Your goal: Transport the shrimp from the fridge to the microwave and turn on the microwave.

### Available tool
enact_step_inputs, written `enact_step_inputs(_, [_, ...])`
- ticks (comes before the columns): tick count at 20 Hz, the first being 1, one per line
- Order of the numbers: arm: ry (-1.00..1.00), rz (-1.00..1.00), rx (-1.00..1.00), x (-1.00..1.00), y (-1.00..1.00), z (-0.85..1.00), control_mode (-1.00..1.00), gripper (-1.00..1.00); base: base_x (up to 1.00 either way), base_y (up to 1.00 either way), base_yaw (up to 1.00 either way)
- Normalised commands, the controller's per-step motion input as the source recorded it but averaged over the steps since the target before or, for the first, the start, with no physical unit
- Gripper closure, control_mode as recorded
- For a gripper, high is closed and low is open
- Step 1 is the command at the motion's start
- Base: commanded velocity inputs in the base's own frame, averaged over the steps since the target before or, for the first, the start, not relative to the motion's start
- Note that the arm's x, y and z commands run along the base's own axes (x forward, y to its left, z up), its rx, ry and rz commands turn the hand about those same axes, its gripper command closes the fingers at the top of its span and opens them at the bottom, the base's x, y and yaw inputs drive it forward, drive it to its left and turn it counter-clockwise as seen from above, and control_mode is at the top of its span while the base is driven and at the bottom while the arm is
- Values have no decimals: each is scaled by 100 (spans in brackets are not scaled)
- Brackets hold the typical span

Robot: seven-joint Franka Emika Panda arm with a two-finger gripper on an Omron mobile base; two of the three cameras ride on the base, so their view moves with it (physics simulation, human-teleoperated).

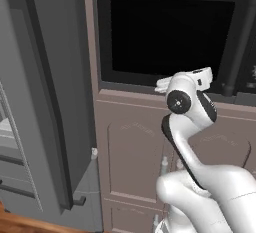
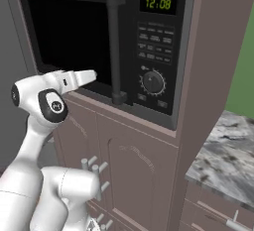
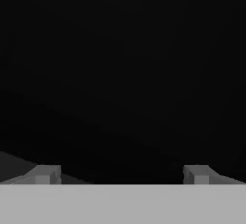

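Note:
The microwave (image 1: pixel 170 32) is a dark built-in box with a black glass window (image 2: pixel 69 31) and a dark bar handle (image 2: pixel 115 46); its door looks shut. My white hand (image 2: pixel 74 79) reaches up to the window's lower edge. In the hand view my gripper (image 3: pixel 122 174) faces plain blackness, its two fingertips (image 3: pixel 45 174) wide apart with nothing between them: open. The fridge (image 1: pixel 45 77) stands at the left with its grey door swung out and pale shelves (image 1: pixel 7 142) showing. The shrimp is out of view.
Right of the handle is the control panel with a round dial (image 2: pixel 154 82) and a green clock (image 2: pixel 158 3). Brown cabinet doors (image 1: pixel 135 152) lie under the microwave. A marble counter (image 2: pixel 223 150) is at the lower right. The fridge door's edge (image 1: pixel 75 197) juts out left of my arm.

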Motion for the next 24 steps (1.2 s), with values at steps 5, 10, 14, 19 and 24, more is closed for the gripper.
enact_step_inputs(5, [10,0,0,-36,25,25,-100,-100,0,0,0])
enact_step_inputs(10, [7,0,0,-79,22,15,-100,-100,0,0,0])
enact_step_inputs(14, [1,2,0,-100,3,11,-100,-100,0,0,0])
enact_step_inputs(19, [-1,9,1,-100,-4,11,-100,-100,0,0,0])
enact_step_inputs(24, [0,14,12,-94,-37,0,-100,-100,0,0,0])
